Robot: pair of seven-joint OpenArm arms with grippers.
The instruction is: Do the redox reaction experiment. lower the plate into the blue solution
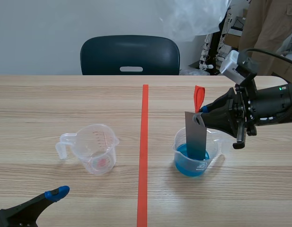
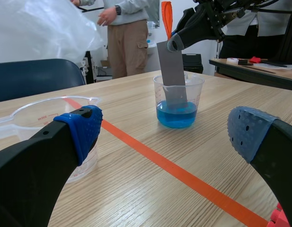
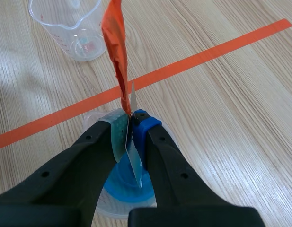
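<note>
Right claw (image 3: 130,124) pinching plate (image 1: 196,136), left claw (image 2: 164,132) agape, left wrist view shows plate dipped in solution (image 2: 176,116)

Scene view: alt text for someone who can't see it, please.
The right gripper holds a grey plate upright, its lower end in a beaker of blue solution, right of the orange tape line. An empty measuring cup stands left of it.

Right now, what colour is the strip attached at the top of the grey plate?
Orange-red. The strip on the plate shows best in the right wrist view.
</note>
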